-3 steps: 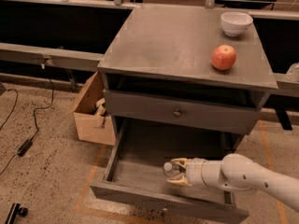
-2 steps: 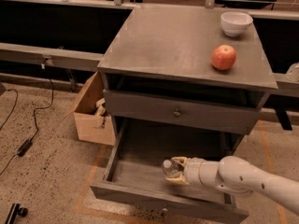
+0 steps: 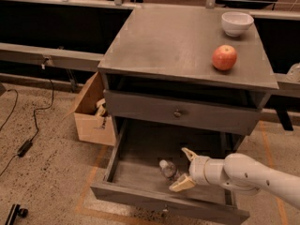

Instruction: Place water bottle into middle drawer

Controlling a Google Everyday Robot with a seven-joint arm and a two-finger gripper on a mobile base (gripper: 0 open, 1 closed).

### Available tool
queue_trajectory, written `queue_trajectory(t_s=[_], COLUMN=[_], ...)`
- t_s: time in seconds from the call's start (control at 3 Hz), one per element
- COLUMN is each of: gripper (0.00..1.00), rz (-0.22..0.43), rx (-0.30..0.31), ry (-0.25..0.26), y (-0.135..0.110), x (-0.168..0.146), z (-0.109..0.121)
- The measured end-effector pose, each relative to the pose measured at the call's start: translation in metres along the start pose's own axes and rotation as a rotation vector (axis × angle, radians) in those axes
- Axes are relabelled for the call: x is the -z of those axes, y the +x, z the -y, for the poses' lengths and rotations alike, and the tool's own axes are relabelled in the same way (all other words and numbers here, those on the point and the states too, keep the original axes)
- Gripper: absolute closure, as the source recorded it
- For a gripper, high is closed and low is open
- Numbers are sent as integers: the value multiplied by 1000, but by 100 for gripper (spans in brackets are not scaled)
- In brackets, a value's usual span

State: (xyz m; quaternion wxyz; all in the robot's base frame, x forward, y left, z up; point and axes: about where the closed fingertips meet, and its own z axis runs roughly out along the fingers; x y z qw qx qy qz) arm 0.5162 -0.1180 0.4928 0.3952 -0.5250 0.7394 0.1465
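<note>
The water bottle (image 3: 167, 168), small and clear with a white cap, lies on the floor of the open middle drawer (image 3: 140, 191). My gripper (image 3: 178, 169) reaches into the drawer from the right on a white arm. Its two tan fingers (image 3: 188, 153) are spread wide apart, one above and one below the bottle's right end. The fingers do not press on the bottle. The drawer is pulled far out from the grey cabinet.
The upper drawer front (image 3: 180, 114) with a round knob is shut. On the cabinet top (image 3: 164, 46) sit a red apple (image 3: 224, 57) and a white bowl (image 3: 236, 23). A cardboard box (image 3: 92, 115) stands left of the cabinet. A cable (image 3: 33, 125) lies on the floor.
The fingers were closed around the bottle in the drawer; now they have spread open and the bottle rests on the drawer floor. The arm stays about where it was.
</note>
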Motion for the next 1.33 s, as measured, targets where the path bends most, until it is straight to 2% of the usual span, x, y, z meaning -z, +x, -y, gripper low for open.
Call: queue_trajectory(t_s=[0.33, 0.67, 1.0, 1.33], gripper=[18, 42, 65, 62], rz=[-36, -68, -114, -113], rx=[-7, 7, 21, 26], ry=[-3, -5, 20, 19], y=[5, 7, 9, 6], x=[25, 62, 107, 107], z=[10, 23, 31, 31])
